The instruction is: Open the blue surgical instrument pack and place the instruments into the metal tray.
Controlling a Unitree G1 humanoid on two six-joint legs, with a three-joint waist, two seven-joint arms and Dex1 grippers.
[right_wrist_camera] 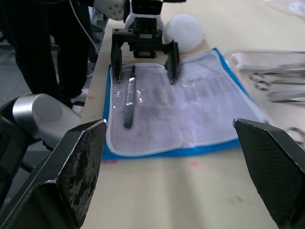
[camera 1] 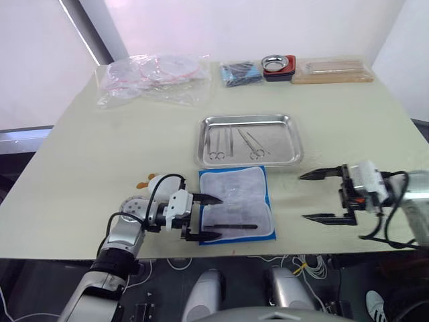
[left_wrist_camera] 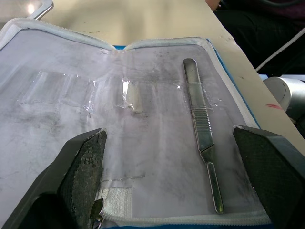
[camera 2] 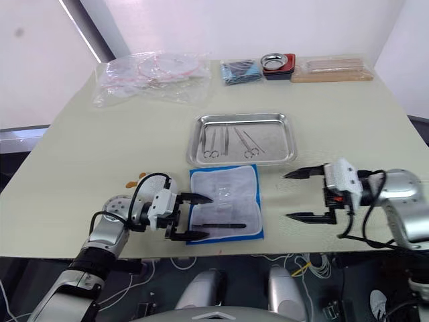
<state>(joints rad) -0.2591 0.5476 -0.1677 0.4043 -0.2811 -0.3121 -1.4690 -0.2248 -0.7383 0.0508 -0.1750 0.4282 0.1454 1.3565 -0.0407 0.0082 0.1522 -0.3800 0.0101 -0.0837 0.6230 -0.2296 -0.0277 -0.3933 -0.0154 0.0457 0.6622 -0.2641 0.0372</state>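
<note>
The blue surgical instrument pack (camera 1: 236, 203) lies spread open near the table's front edge, pale lining up. One straight silvery instrument (camera 1: 231, 227) rests on its near part, under a clear strap (left_wrist_camera: 202, 138). My left gripper (camera 1: 208, 218) is open at the pack's left edge, fingers either side of that instrument's end. The metal tray (camera 1: 249, 139) sits just beyond the pack, holding several ring-handled and straight instruments (camera 1: 234, 142). To the right of the pack, my right gripper (camera 1: 314, 196) hovers open and holds nothing.
At the back left lie clear plastic bags (camera 1: 153, 77). A dark blue packet (camera 1: 240, 72), a round metal bowl in a red holder (camera 1: 277, 66) and a wooden box (camera 1: 332, 70) line the back edge. A white round object (camera 1: 155, 184) sits by my left arm.
</note>
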